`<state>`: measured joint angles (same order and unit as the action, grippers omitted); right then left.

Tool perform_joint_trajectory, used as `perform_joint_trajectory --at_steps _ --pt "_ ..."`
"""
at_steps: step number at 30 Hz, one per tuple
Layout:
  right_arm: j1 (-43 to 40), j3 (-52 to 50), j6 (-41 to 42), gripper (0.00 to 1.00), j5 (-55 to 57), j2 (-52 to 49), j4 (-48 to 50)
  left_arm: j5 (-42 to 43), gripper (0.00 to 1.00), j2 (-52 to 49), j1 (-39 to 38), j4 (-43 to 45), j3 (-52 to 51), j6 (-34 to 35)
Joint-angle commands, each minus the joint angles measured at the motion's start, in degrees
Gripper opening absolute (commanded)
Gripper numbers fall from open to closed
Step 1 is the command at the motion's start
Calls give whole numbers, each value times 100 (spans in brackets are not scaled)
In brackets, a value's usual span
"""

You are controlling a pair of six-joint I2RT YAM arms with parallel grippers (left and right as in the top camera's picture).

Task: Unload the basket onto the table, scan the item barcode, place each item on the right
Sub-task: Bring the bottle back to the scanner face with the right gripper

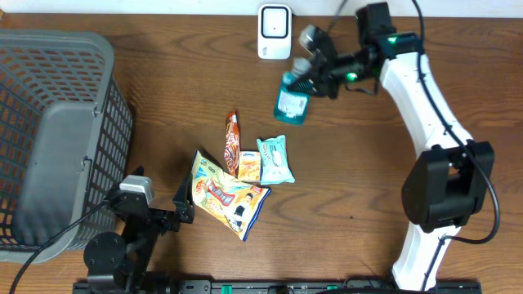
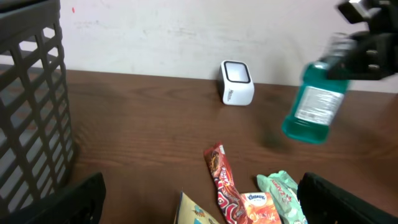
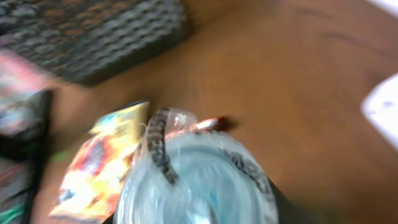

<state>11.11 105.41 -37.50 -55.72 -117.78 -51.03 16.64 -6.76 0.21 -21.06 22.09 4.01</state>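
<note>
Bottle (image 1: 292, 100) of green liquid hangs tilted above the surface (image 1: 368, 163), clamped at its neck by the right tool (image 1: 313, 68), near the white scanner (image 1: 274, 31), probably to show its barcode. Left tool (image 1: 184, 204) waits wide apart.

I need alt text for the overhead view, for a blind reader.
The right fingers hold a teal bottle near the white scanner. Snack packets lie in the middle; a grey basket stands at the left.

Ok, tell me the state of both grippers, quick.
Left gripper: open, holding nothing.
Right gripper: closed on the green mouthwash bottle near its top, holding it tilted above the table.
</note>
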Motion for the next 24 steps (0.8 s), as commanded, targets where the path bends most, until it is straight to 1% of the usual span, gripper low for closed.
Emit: perform_joint_trajectory --at_steps 1,2,6,8,13,15,18,24 --pt "350 76 1906 1 1547 249 800 90 98 -15 -17 7 -28 -79" --pt "459 76 2028 1 1974 249 1078 90 98 -15 -17 7 -28 -79" --pt "855 79 2299 1 2916 251 1694 90 98 -15 -17 7 -28 -79" --pt "1029 79 2398 1 3346 249 1742 90 98 -15 -17 7 -28 -79" --pt "1397 76 2529 1 4339 234 1497 90 98 -15 -17 7 -28 -79" --pt "1526 76 2577 1 4927 234 1453 90 98 -15 -17 7 -28 -79" --pt "1648 76 2800 1 5941 234 1665 90 98 -15 -17 7 -28 -79" --pt "1696 76 2907 1 6835 234 2251 90 98 -15 -17 7 -28 -79"
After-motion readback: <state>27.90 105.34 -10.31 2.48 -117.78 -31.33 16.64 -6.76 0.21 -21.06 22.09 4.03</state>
